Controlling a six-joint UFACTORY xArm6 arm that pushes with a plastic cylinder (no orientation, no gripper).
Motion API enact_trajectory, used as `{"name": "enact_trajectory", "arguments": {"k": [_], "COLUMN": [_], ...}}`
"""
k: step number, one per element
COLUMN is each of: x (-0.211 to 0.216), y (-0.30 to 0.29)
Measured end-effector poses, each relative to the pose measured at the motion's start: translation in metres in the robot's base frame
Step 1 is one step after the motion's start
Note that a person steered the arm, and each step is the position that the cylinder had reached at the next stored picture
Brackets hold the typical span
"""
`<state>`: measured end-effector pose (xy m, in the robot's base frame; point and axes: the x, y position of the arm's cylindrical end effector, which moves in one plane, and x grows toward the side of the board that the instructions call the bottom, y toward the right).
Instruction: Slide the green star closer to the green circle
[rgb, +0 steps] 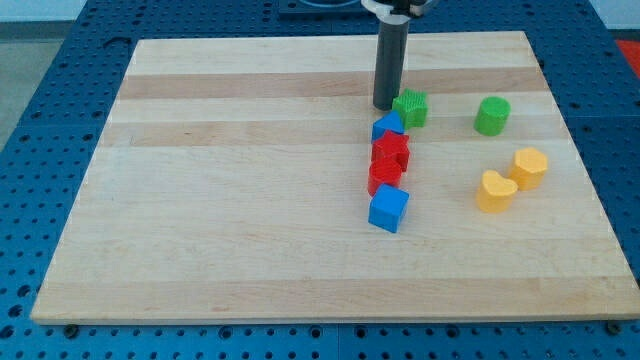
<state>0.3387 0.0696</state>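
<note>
- While my tip (385, 106), the lower end of the straight dark rod tool, rests on the pale wooden worktop (240, 180), it sits just left of the green star block (411, 107), touching or nearly so; which, I cannot tell.
- With no jaws, the tool holds nothing.
- Well to the star's right stands the green circle block (492, 115).
- The pale mount at the rod's upper end is cut off at the picture's top edge.
- Just near of my tip runs a touching column: a small blue block (388, 126), shape unclear, two red blocks (391, 149) (385, 176), shapes hard to make out, then a blue cube (389, 208).
- A yellow heart block and a yellow hexagon block lie nearer, on the right.
</note>
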Motion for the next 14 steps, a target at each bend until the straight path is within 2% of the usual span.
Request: {"name": "enact_trajectory", "arguments": {"k": [4, 7, 8, 10, 14], "x": [-0.001, 0.008, 0.009, 0.042, 0.053], "y": [-0.028, -0.001, 0.035, 0.071, 0.085]}}
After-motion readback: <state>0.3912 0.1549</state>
